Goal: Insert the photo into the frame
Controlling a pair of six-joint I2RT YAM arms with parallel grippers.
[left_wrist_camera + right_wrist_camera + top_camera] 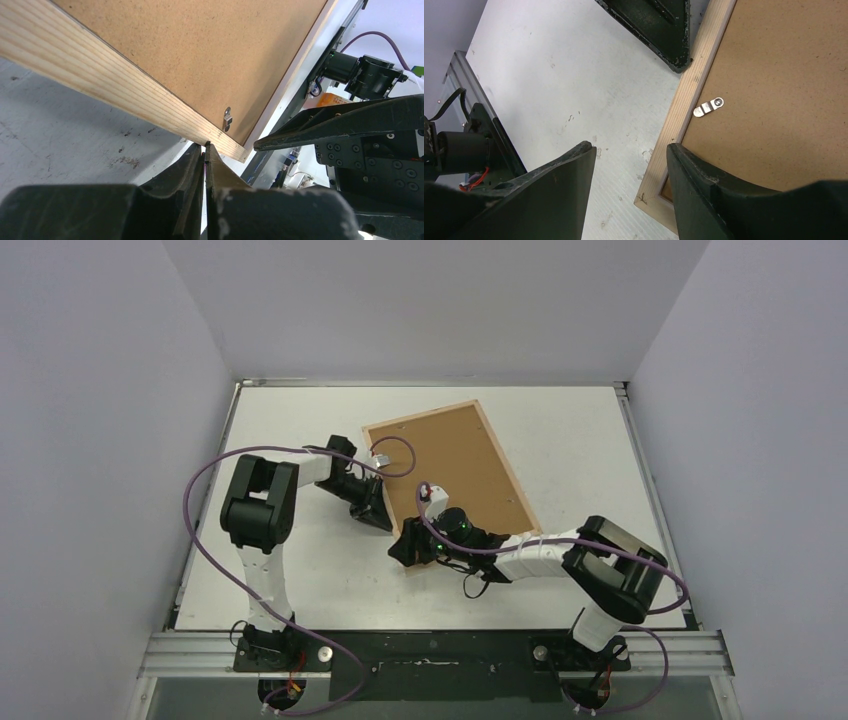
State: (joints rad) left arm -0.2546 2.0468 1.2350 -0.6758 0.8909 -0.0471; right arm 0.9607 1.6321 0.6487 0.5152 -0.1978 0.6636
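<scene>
One white table (300, 580) carries everything we see, walled in on three sides. Both arms reach in from the near edge, the left arm (260, 505) and right arm (610, 570), each trailing a purple cable (195, 500). Mid-table lies the frame (683, 105), back up and turned at an angle. And look what fills its opening: the brown backing panel (450, 465), covering it edge to edge. On to the left jaws, pinched together with nothing between them, tips right against the frame's outer left edge near a corner. The right jaws stand partly apart, straddling the near left corner, one finger over bare table and the other over the panel; whether they touch, we can't tell. Smallest of all, a metal clip (708, 107) lies on the panel just beside the slat.
</scene>
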